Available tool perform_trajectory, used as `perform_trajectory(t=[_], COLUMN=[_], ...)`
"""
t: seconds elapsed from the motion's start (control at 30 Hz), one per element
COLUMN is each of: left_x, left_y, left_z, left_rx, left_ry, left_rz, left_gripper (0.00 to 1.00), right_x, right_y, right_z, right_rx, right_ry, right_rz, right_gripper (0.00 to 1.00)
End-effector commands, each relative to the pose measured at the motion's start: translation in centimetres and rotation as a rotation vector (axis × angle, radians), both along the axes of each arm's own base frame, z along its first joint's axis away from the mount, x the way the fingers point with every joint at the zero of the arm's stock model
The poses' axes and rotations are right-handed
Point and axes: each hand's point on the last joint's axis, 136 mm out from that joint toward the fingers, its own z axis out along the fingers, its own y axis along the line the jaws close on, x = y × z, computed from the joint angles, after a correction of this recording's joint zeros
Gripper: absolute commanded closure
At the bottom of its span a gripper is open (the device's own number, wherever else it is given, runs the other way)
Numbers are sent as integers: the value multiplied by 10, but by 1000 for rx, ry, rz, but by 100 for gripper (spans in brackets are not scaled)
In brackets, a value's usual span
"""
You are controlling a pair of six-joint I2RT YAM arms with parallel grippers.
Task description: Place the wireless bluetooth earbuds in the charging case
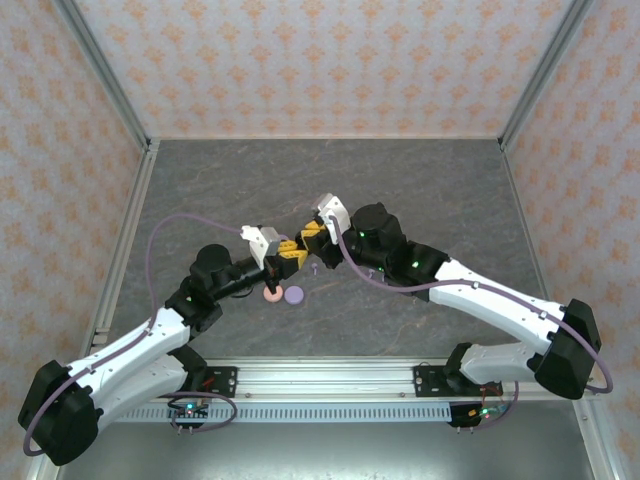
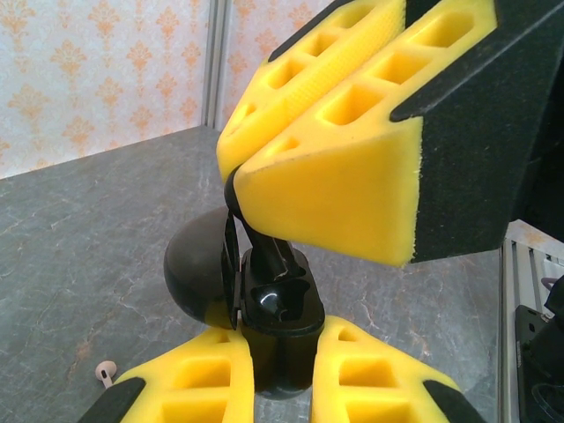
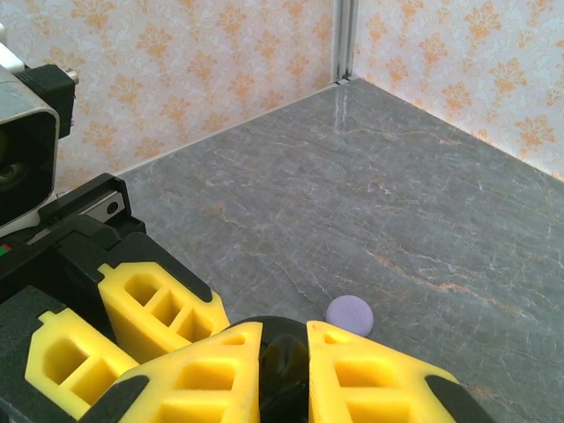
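My left gripper (image 2: 280,345) is shut on a black charging case (image 2: 282,304), held upright above the table with its domed lid (image 2: 196,273) swung open to the left. From the upper right my right gripper (image 2: 236,176) comes down shut on a black earbud (image 2: 269,251), whose lower end sits in the case's open well. In the right wrist view the right gripper (image 3: 284,339) pinches that dark earbud (image 3: 284,374), with the left gripper's fingers (image 3: 159,304) beside it. Seen from the top, the left gripper (image 1: 288,250) and the right gripper (image 1: 312,236) meet at mid-table.
A pink disc (image 1: 271,295) and a purple disc (image 1: 293,295) lie on the grey table just below the grippers; the purple disc (image 3: 350,313) also lies near my right fingers. A small pink earbud (image 2: 106,372) lies on the table left of the case. Patterned walls enclose the table.
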Motion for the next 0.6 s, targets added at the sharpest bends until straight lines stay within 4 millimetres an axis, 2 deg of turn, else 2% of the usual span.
perform_trajectory(t=[0.0, 0.23, 0.57], left_x=[-4, -2, -2], left_y=[-4, -3, -4], left_z=[35, 36, 35], left_rx=[-57, -57, -56], left_ry=[-82, -83, -79], left_rz=[-25, -18, -19], left_gripper=[100, 100, 100], right_x=[-3, -12, -18], right_y=[3, -3, 1], right_z=[12, 8, 2], right_rx=[17, 10, 8], right_ry=[-25, -5, 24], right_rz=[19, 38, 72], right_gripper=[84, 84, 84])
